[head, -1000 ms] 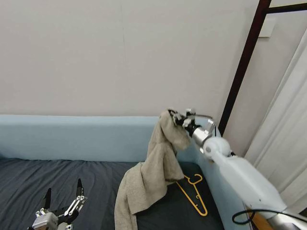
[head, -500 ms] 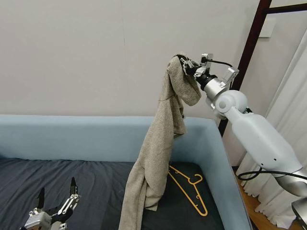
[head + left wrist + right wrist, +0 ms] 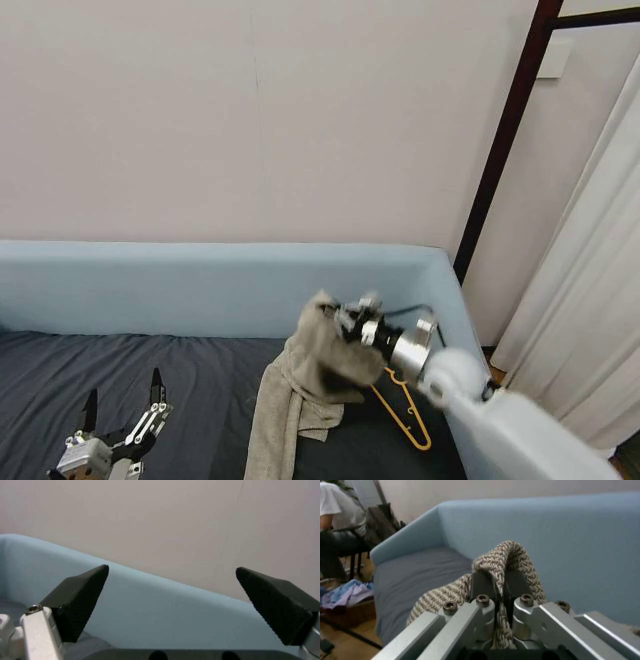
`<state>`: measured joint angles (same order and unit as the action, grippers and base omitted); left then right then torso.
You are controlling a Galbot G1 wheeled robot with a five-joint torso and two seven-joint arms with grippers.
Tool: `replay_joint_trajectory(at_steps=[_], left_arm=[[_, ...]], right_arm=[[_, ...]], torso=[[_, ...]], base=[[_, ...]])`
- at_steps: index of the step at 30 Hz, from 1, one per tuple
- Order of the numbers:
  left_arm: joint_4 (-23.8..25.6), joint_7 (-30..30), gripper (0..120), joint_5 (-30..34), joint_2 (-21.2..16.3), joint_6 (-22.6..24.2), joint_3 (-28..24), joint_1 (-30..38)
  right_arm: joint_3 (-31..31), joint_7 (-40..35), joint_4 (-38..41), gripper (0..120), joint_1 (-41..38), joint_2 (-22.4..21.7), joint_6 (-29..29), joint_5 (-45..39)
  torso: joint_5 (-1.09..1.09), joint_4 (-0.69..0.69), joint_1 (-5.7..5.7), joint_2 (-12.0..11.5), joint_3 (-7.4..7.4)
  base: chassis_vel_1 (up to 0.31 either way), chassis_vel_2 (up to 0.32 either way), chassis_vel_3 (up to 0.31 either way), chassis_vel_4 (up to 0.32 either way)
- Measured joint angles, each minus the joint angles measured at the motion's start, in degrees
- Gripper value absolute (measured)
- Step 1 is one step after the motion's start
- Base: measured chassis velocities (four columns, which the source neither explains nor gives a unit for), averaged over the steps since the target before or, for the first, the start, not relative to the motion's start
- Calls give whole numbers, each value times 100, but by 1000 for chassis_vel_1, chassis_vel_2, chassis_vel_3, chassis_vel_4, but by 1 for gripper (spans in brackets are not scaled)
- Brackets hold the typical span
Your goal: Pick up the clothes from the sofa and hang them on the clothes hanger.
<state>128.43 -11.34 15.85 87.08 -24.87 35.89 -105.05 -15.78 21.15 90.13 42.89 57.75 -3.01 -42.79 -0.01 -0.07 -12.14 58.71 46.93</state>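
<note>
Over sofa (image 3: pixel 200 285), cloth (image 3: pixel 290 392) is pinched by right gripper (image 3: pixel 343 318); hem is not snagged on hanger (image 3: pixel 403 418); left gripper (image 3: pixel 122 402) is held wide

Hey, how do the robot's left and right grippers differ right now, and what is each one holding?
The left gripper is open and empty; the right gripper is shut on the beige knitted garment. The left gripper hangs low over the sofa seat on the robot's left; the right gripper is toward the sofa's right end, near the yellow hanger, with the garment trailing down to the seat. Both are above the sofa.
</note>
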Motion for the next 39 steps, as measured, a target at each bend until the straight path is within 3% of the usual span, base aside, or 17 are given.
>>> replay_joint_trajectory(at_steps=[4,14,17,19,22,27,29,33,37,39], left_arm=[[25,2,100,-13,38,-4,48,-39],[62,-6,100,-45,112,-16,77,-74],[64,-4,100,-90,155,-17,65,-75],[66,-3,100,-106,171,-17,61,-75],[88,1,100,-169,229,-26,41,-81],[130,1,100,-217,262,-36,33,-108],[178,3,100,-264,287,-38,16,-139],[222,7,100,-325,317,-40,-21,-174],[273,14,100,-417,338,-41,-89,-214],[304,14,100,-418,335,-42,-92,-218]], right_arm=[[-332,202,-585,0,310,329,-260,445],[-686,19,-630,5,794,568,-238,754],[-783,-550,-114,20,935,489,389,448],[-783,-677,27,23,949,457,594,315],[-706,-1301,765,39,990,267,1478,-582],[-622,-1339,1172,50,1038,76,1722,-929],[-512,-1223,1384,59,1064,-53,1757,-963],[-345,-1311,1387,73,1016,-139,1750,-823],[-170,-2504,797,93,515,15,1905,-903],[-128,-2827,522,97,322,142,2055,-1020]], torso=[[0,-2,0,0,0],[0,-3,0,0,1],[1,-2,0,0,1],[1,-2,0,0,1],[1,-2,0,-1,1],[1,-2,0,-1,1],[1,-3,0,-1,1],[1,-3,0,0,1],[2,-1,-1,-1,1],[0,-1,-1,-1,2]], base=[[0,0,0,0],[0,0,0,0],[0,0,0,0],[0,0,0,0],[0,0,0,0],[0,0,0,0],[0,0,0,0],[0,0,0,0],[0,0,0,0],[0,0,0,0]])
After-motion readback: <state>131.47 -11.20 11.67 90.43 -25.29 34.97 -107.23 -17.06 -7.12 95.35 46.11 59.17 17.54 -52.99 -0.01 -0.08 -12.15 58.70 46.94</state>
